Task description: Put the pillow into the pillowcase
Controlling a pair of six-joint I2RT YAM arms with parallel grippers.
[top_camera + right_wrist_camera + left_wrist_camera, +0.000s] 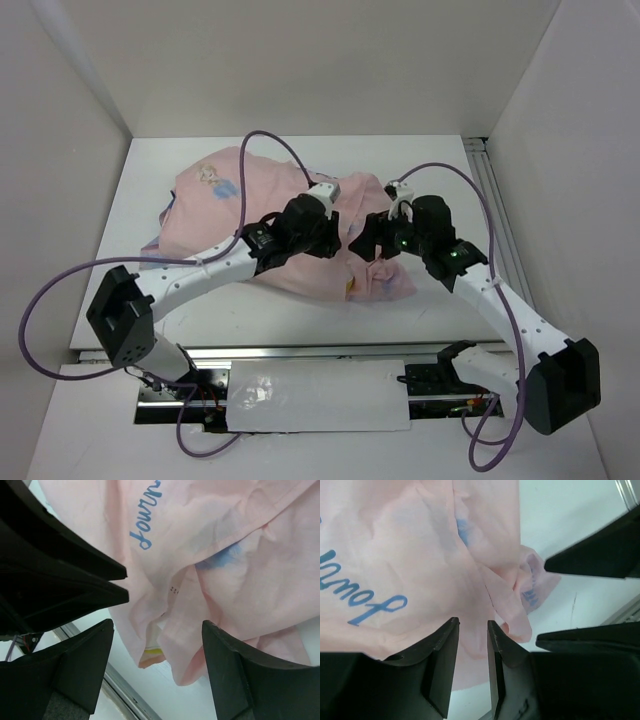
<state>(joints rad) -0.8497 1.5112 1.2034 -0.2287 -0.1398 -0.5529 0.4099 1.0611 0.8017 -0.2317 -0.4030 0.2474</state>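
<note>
the top camera looks down from high above the pillowcase (270, 190), set back on its near side, taking in all of it. each wrist camera hangs close over its near right edge, facing down; both share that rumpled pink hem.

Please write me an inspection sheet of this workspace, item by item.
Surface: flat white table, metal rail along its right edge.
Job's things: crumpled pale pink fabric pillowcase, bulging; yellow-edged white pillow peeks from its open end.
Clutter: nothing seen.
Grippers: left pincer narrowly open, right pincer wide open, both over the pillowcase, gripping nothing.
Cables: purple cables loop from both arms, one arching above the pillowcase.
Surroundings: plain white walls on three sides.
</note>
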